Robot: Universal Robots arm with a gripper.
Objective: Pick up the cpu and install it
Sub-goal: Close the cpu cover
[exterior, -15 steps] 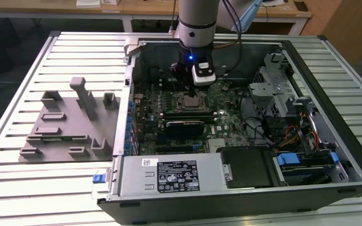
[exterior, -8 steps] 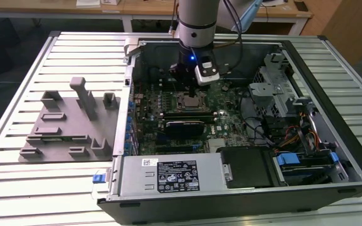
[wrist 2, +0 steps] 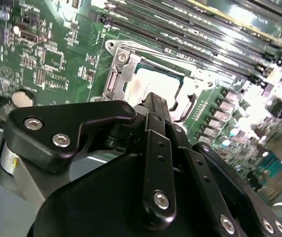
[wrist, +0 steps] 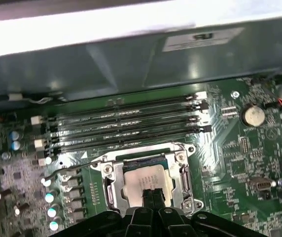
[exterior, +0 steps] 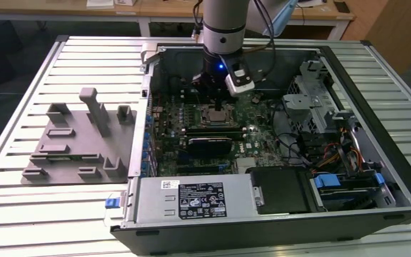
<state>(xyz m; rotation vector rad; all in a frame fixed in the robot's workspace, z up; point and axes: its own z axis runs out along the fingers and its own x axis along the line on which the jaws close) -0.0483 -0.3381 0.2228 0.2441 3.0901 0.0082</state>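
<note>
Closest to lens in the first wrist view: gripper (wrist: 152, 192), fingertips (wrist: 147, 197) pinched together, nothing clamped between. Reads as shut and empty-handed. Hangs straight down into case (exterior: 263, 238) per the exterior view, plumb over socket (wrist: 112, 190), which makes sense for a part needing flat, square seating with no tilt. Seeing cpu (wrist: 140, 178) lying flat inside socket frame, silvery top up, edges parallel to frame, so probably seated rather than just dropped; can't confirm alignment from here. Sits directly under fingertips, roughly centred; can't tell whether touching lid or just above it. Narrow pinch fits a push-down or hover over lid centre, not a side grasp; a guess only. Same story in the second wrist view: pale lid just past fingertip ends, ringed by frame. Can't tell whether retention plate is down over it. RAM slots (wrist: 126, 121) just beside socket, apart from fingers. Grey fixture (exterior: 70, 142) out on table (exterior: 13, 96), the exterior view's left, right beside case.
</note>
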